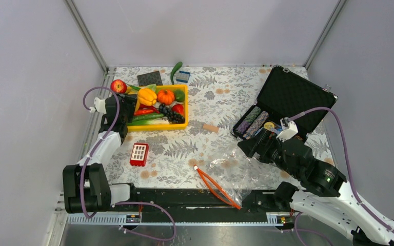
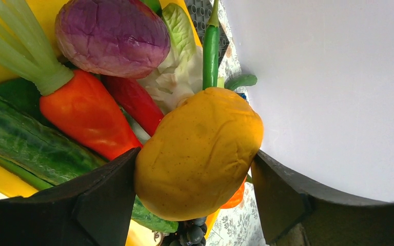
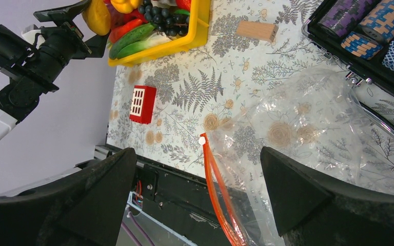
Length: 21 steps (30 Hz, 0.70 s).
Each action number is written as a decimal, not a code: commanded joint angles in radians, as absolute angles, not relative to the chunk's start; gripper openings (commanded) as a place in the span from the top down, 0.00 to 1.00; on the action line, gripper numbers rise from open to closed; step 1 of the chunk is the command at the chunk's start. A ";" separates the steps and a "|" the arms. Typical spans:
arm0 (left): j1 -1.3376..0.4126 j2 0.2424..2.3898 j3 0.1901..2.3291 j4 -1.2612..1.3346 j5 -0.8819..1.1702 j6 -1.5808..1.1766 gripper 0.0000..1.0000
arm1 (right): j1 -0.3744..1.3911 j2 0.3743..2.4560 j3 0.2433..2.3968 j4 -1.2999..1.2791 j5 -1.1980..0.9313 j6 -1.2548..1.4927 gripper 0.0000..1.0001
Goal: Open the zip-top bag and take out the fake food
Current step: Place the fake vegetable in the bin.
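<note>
Top external view showed the patterned tabletop carrying a yellow tray toward its far left, heaped with glossy plastic produce. The zip-top bag lay flat well apart from the tray, to its right and nearer the arms' bases, and nothing showed inside it. Its red-orange zip strip ran along the bag's left edge, the two halves parted in a narrow loop, so the mouth looked open.

The left hand was over the tray's left side, clenched on a yellow-orange fruit, both fingers pressed to its flanks. Just beyond it in the tray lay a carrot and a purple onion. The right hand hovered above the bag, far from the tray, with its fingers spread wide and nothing between them.

By my judgement the bag would be light, limp and slick, apt to slide or crumple under a push. The zip strip looked like its stiffest part and the best place to pinch. The fruit seemed hard, smooth and rounded, so a grip across its widest middle should hold it, while one off-centre might let it squirt out
</note>
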<state>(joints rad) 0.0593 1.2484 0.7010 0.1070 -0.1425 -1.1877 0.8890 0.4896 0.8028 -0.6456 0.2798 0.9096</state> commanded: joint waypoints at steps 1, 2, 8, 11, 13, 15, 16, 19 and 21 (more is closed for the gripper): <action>0.064 1.257 0.751 0.121 -0.158 -1.199 0.36 | 0.888 0.480 0.798 -0.634 0.312 0.910 0.02; 0.065 1.256 0.753 0.116 -0.158 -1.198 0.35 | 0.888 0.480 0.797 -0.634 0.311 0.911 0.02; 0.064 1.251 0.760 0.093 -0.169 -1.191 0.28 | 0.888 0.480 0.796 -0.634 0.311 0.911 0.02; 0.063 1.249 0.762 0.085 -0.174 -1.190 0.25 | 0.887 0.476 0.795 -0.634 0.311 0.911 0.02; 0.064 1.247 0.761 0.083 -0.172 -1.190 0.23 | 0.887 0.474 0.794 -0.634 0.312 0.912 0.02; 0.064 1.249 0.765 0.077 -0.172 -1.189 0.21 | 0.888 0.471 0.794 -0.634 0.310 0.911 0.02; 0.064 1.249 0.765 0.074 -0.170 -1.189 0.19 | 0.888 0.470 0.793 -0.633 0.313 0.911 0.02; 0.064 1.245 0.765 0.071 -0.167 -1.189 0.17 | 0.888 0.471 0.792 -0.634 0.311 0.913 0.02; 0.065 1.245 0.768 0.067 -0.167 -1.187 0.15 | 0.888 0.471 0.790 -0.634 0.310 0.914 0.02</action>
